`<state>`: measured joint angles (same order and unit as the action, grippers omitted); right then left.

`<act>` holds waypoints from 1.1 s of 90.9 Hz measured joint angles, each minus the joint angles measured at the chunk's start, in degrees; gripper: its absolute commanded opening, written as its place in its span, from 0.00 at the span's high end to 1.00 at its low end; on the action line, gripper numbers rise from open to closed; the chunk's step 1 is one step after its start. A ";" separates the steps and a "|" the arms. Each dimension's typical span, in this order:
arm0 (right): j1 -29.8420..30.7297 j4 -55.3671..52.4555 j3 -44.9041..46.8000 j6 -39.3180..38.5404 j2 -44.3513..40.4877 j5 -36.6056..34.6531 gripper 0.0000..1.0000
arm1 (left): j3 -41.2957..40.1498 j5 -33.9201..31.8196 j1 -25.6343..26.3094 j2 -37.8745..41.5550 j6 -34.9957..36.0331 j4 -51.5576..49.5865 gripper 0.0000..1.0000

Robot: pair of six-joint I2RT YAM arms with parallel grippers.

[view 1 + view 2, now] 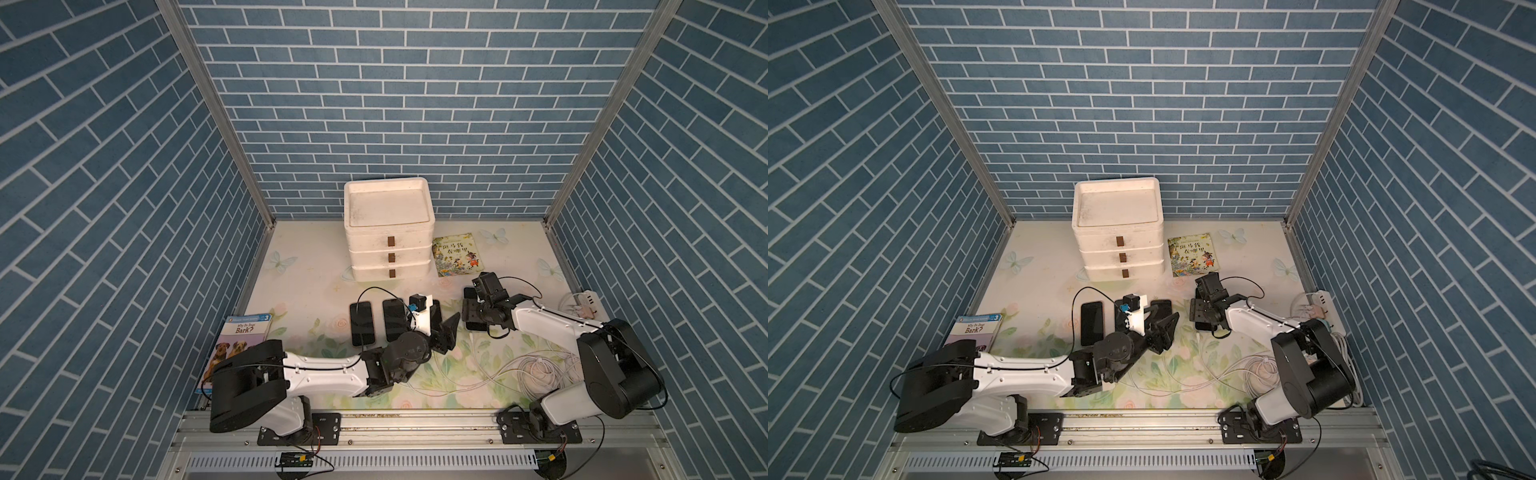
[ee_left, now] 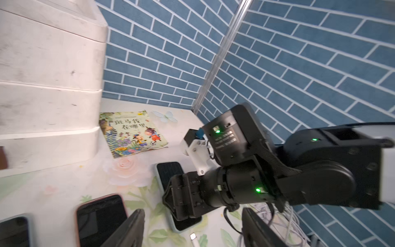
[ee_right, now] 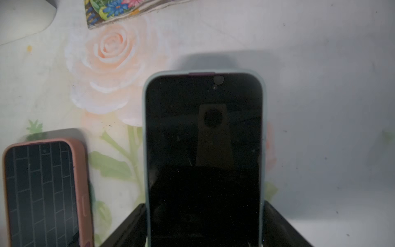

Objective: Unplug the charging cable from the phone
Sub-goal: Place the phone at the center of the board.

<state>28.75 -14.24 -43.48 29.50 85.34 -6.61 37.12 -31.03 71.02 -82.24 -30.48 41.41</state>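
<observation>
The left gripper (image 1: 443, 328) stands released, holding nothing; the charging cable (image 2: 193, 236) lies with its plug loose on the floral mat (image 1: 299, 291), just beside the phone (image 3: 204, 139). The right gripper (image 1: 473, 318) clamps that phone's sides.

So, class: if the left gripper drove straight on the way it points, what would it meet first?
Probably the right gripper, astride the mint-cased black phone dead ahead. The loose white cable plug lies nearer but low on the floral mat; depth is unclear.

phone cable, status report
Left tool open, empty. Right tool clamped on phone. Cable plug out, lying on mat. Pink phone alongside, not blocking.
</observation>
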 measured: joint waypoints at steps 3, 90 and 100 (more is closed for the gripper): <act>0.04 0.09 0.00 0.00 0.00 0.20 0.61 | 0.11 -0.63 -0.74 0.11 -0.07 -1.86 0.15; 4.04 -1.49 2.45 1.84 -21.29 -12.76 0.01 | 18.64 3.76 -10.03 -20.46 -8.79 -31.76 0.00; 3.63 1.92 7.39 2.23 -32.35 -11.58 0.01 | 25.05 3.98 -10.01 -24.46 -9.68 -37.33 0.00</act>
<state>32.38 -12.32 -36.10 31.73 52.99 -18.20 62.17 -27.05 61.01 -106.69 -40.16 4.08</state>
